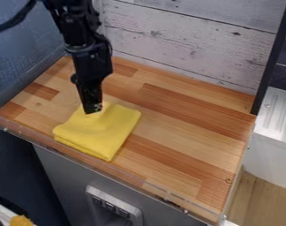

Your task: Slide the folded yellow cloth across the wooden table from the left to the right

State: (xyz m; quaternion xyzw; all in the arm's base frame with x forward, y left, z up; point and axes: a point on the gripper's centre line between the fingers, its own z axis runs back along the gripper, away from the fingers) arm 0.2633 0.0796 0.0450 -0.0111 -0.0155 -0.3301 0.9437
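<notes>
Grey front panel [62, 176] stands lower than your gripper [93, 107], whose open or closed state you cannot tell, and just under its tip lies the yellow cloth [104, 132] on the wooden counter [190, 119], folded probably for keeping it compact.

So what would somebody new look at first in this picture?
Probably the bright yellow cloth, folded on the left part of the wooden counter. Next, the black robot arm coming in from the top left, with its gripper pointing down at the cloth's back edge.
</notes>
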